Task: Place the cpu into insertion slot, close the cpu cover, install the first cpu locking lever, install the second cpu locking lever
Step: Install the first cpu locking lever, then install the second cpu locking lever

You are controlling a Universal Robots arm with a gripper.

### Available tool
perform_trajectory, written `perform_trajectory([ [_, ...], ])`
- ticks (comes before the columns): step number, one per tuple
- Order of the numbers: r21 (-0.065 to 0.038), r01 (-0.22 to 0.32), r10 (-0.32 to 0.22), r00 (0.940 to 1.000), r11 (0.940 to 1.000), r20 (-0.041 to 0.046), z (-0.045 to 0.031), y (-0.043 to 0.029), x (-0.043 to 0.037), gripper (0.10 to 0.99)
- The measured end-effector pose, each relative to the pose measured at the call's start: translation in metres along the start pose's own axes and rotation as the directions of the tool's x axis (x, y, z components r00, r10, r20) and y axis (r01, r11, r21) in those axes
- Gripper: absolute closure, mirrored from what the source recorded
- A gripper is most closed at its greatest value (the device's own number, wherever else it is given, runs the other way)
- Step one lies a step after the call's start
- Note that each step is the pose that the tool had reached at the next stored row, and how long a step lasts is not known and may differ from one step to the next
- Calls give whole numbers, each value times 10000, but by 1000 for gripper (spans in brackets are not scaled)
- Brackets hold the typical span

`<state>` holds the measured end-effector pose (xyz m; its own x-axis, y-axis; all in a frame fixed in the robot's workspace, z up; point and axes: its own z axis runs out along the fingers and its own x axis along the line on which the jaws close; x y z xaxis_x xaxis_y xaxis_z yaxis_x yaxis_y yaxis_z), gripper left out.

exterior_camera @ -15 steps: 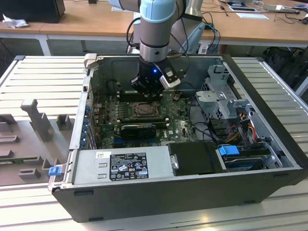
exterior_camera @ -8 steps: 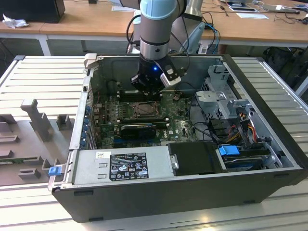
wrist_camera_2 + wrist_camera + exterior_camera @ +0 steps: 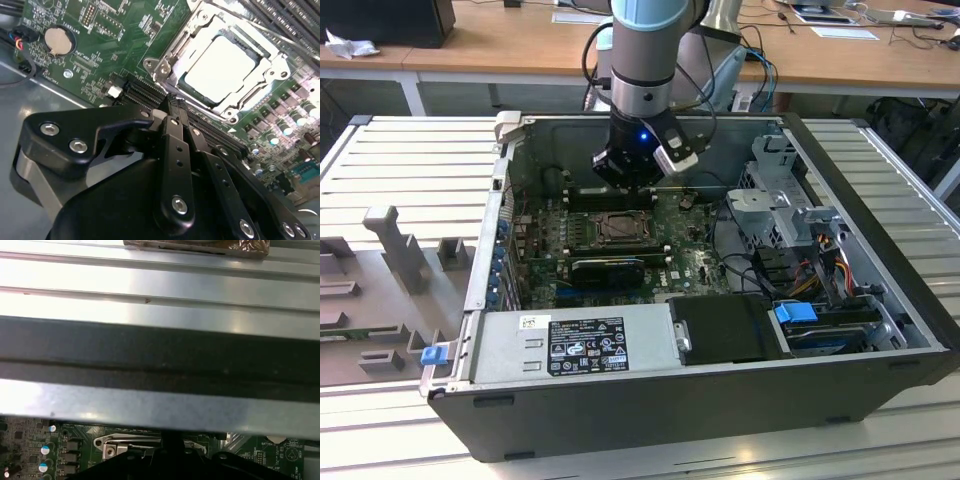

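The cpu (image 3: 217,67), a pale square chip, lies flat in the insertion slot (image 3: 227,112) on the green board. The silver cpu cover (image 3: 170,50) lies down over it as a frame around its edges. My gripper (image 3: 171,106) has its black fingers (image 3: 167,150) shut together with nothing between them. Its tip hangs just off one corner of the socket, above the black memory slots (image 3: 145,92). In the exterior view the gripper (image 3: 638,178) hovers inside the open case, a little behind the insertion slot (image 3: 620,228).
The open computer case holds a power supply (image 3: 575,345) at the front, a drive cage (image 3: 790,215) on the exterior view's right and a long black card (image 3: 608,270) before the socket. The case wall (image 3: 160,355) stands close. A coin cell (image 3: 59,40) sits on the board.
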<state>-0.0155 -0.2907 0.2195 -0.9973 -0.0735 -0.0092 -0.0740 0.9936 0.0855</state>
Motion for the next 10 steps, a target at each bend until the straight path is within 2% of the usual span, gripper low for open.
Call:
perform_trajectory([
  [10, 3, 1, -1, 10000, 10000, -1, -4, -36, 3, 980],
])
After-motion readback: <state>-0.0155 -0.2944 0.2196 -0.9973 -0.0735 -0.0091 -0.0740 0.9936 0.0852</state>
